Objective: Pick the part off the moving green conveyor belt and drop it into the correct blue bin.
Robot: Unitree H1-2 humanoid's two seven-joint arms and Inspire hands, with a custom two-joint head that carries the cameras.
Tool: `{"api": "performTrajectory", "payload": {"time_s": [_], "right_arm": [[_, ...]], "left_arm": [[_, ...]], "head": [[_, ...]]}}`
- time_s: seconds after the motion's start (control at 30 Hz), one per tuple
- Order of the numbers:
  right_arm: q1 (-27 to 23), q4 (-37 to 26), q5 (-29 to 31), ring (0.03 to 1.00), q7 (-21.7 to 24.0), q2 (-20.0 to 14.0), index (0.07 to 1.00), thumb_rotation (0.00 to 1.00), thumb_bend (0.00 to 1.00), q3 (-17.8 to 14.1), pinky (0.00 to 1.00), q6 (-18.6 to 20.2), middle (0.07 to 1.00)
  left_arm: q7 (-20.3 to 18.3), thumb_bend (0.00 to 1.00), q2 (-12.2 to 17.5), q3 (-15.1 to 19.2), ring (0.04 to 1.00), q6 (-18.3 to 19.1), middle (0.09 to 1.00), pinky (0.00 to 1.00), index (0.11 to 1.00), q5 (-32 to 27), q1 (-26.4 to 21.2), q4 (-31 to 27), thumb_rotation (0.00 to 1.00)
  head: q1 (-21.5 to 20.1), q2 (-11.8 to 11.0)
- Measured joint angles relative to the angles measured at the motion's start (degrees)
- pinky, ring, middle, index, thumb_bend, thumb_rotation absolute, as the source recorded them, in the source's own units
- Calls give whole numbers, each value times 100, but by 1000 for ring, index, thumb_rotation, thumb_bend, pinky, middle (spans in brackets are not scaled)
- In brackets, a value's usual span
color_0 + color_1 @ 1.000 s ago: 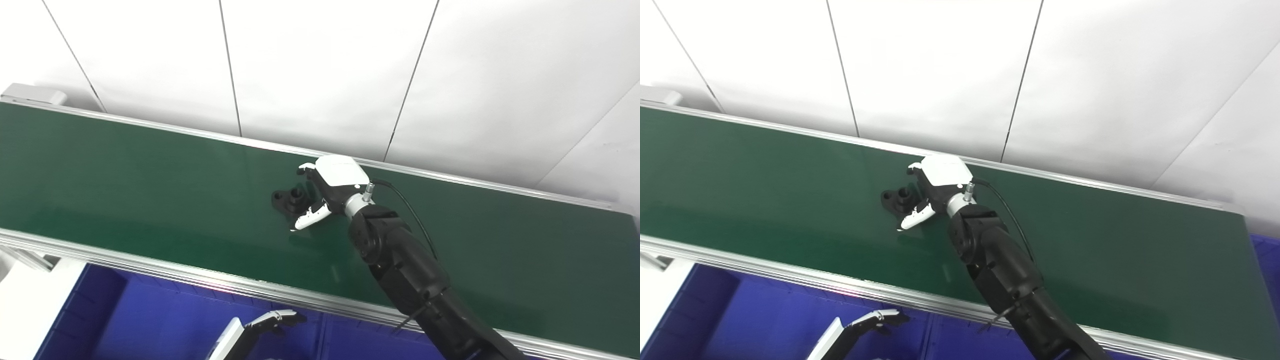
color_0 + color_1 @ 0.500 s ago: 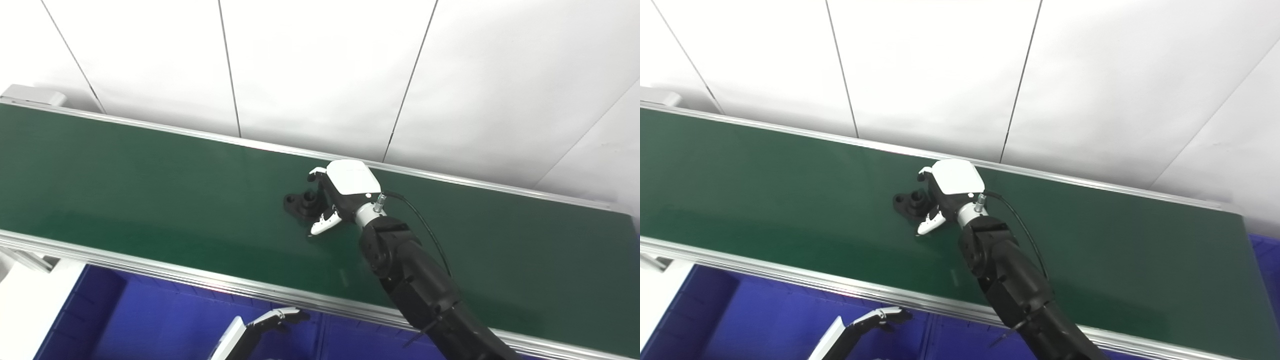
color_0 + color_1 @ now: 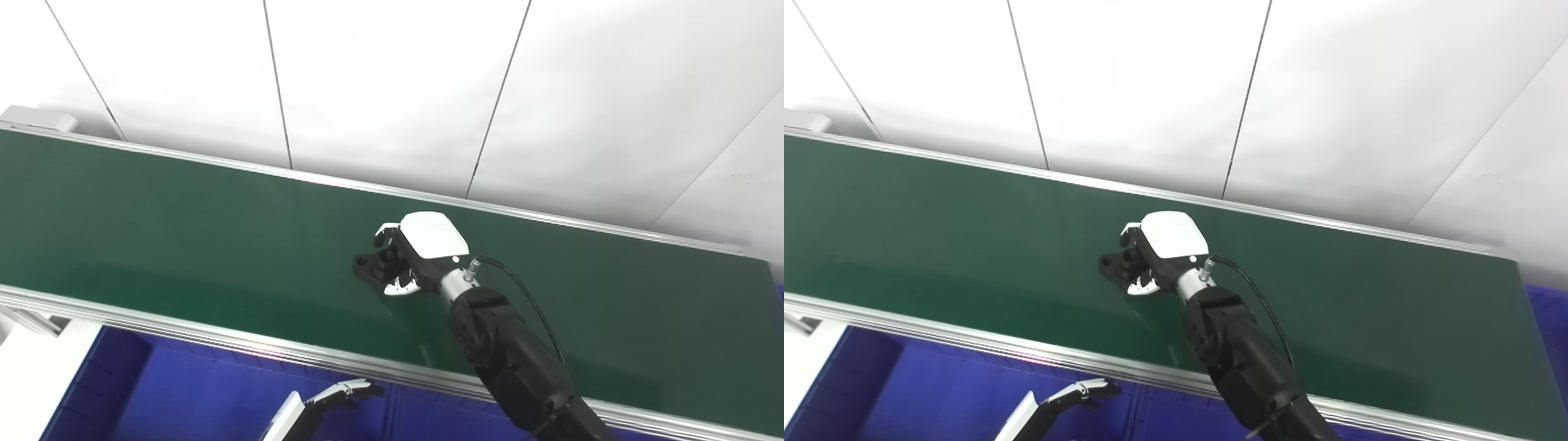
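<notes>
A small black part (image 3: 369, 267) lies on the green conveyor belt (image 3: 184, 220) near its middle. My right hand (image 3: 422, 245) reaches over the belt from the lower right. Its fingers curl over the far side of the part and its thumb presses in from the near side, so it is shut on the part, which still rests on the belt. The part's right half is hidden under the hand. My left hand (image 3: 334, 397) hangs low over the blue bin (image 3: 184, 392), open and empty.
The belt's near aluminium rail (image 3: 184, 334) runs between the belt and the blue bin below it. A white block (image 3: 30, 373) stands at the bin's left end. A white panelled wall rises right behind the belt. A second blue bin edge shows at far right (image 3: 1546, 306).
The part has ridden to the right on the belt and my right hand has followed it. The thumb and fingers have closed in on the part. The left hand has barely moved.
</notes>
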Motion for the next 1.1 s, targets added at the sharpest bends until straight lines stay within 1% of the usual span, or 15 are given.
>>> {"api": "performTrajectory", "payload": {"time_s": [0.07,0.17,0.3,0.33,0.37,0.43,0.47,0.57,0.63,0.7,0.8,0.87,0.93,1.0,1.1], "right_arm": [[12,0,18,521,-3,12,689,0,562,24,422,-19,491],[36,2,34,474,-28,35,675,0,562,32,378,-35,490],[87,24,74,474,-154,36,659,0,561,40,376,-155,489],[97,24,80,458,-164,41,581,0,540,44,363,-174,474],[103,23,81,453,-176,45,555,0,532,52,358,-185,468],[111,34,106,375,-224,41,513,0,528,61,293,-255,448],[116,54,129,349,-269,36,508,0,526,61,269,-307,443],[156,85,134,317,-475,-31,503,0,525,64,240,-530,437],[186,86,139,302,-593,-62,505,0,524,63,228,-589,424],[202,93,138,250,-686,-94,496,0,524,63,187,-634,422],[212,105,137,205,-814,-115,489,0,525,63,149,-668,420],[235,93,139,212,-875,-129,489,0,526,58,152,-696,416],[260,24,150,196,-875,-145,488,0,527,39,139,-697,419],[313,-75,180,185,-865,-159,487,0,528,-3,128,-697,435],[454,-262,196,195,-807,-177,488,0,528,-59,138,-697,427]], "left_arm": [[-1,689,0,0,768,0,824,677,766,-1,0,-36,416],[-1,693,0,2,766,0,820,675,765,-1,0,-55,419],[-10,693,2,11,768,0,822,677,766,-3,13,-59,423],[-15,690,2,18,768,0,822,675,766,-3,19,-63,426],[-17,689,2,23,768,0,822,675,766,-2,24,-66,427],[-15,696,3,27,762,0,819,669,762,-1,29,-70,425],[-4,698,3,28,762,0,819,670,761,0,29,-70,428],[-9,700,3,46,764,0,821,675,763,-2,37,-70,421],[-24,705,4,67,764,0,822,674,763,-7,39,-70,420],[-58,705,4,92,761,0,821,670,762,-7,40,-71,415],[-61,707,4,112,763,0,821,672,761,-7,43,-71,410],[-62,705,4,129,763,0,821,673,761,-7,53,-71,414],[-63,705,4,134,763,0,822,674,763,-6,58,-71,417],[-63,699,4,134,764,0,822,673,763,-5,60,-72,411],[-67,702,10,136,765,0,823,674,763,-5,61,-73,408]], "head": [[0,0],[9,26],[9,35],[9,35],[9,35],[0,62],[0,62],[0,53],[9,53],[9,53],[9,62],[9,53],[-9,53],[-17,62],[-26,62]]}}
